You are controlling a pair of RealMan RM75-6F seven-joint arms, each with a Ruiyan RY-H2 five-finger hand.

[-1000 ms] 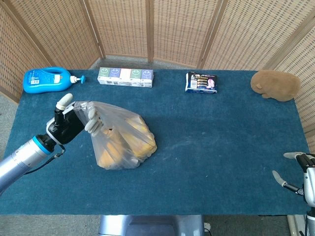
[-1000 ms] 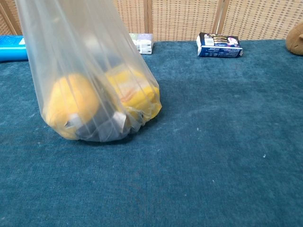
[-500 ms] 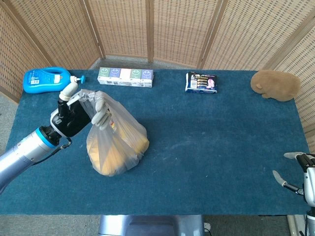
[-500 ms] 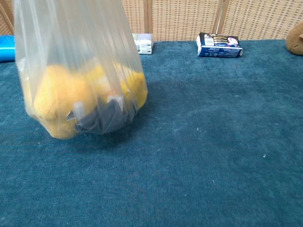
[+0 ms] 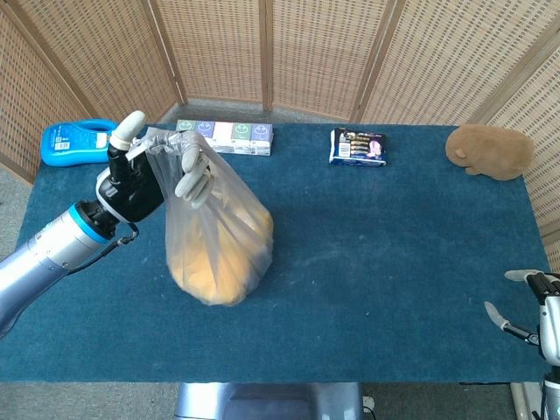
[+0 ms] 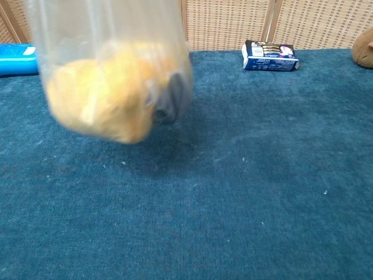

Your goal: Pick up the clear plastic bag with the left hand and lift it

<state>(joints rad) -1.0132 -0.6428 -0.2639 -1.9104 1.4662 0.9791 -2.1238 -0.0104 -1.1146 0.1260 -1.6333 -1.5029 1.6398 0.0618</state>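
1. Woven wicker screens (image 5: 306, 52) stand behind a worktop (image 5: 394, 262) covered in dark blue cloth.
2. The left robot hand (image 5: 153, 179) reaches in over the worktop's left side; its fingers are closed around the gathered neck of the clear plastic bag (image 5: 219, 236), and its thumb sticks up.
3. The bag hangs below that robot hand, clear of the cloth in the chest view, where it is blurred. Through the plastic show yellow contents (image 6: 99, 99) and something dark (image 6: 175, 96); what they are cannot be told.
4. A shadow (image 6: 169, 157) lies on the cloth under the bag.
5. The right robot hand (image 5: 529, 311) sits at the worktop's near right corner, well apart from the bag, fingers spread and holding nothing.
6. Along the far edge lie a blue bottle (image 5: 74, 140) at the left, a row of small cartons (image 5: 232, 136) partly behind the bag's top, a dark blue packet (image 5: 359, 147) near the middle, and a brown plush toy (image 5: 490, 150) at the right.
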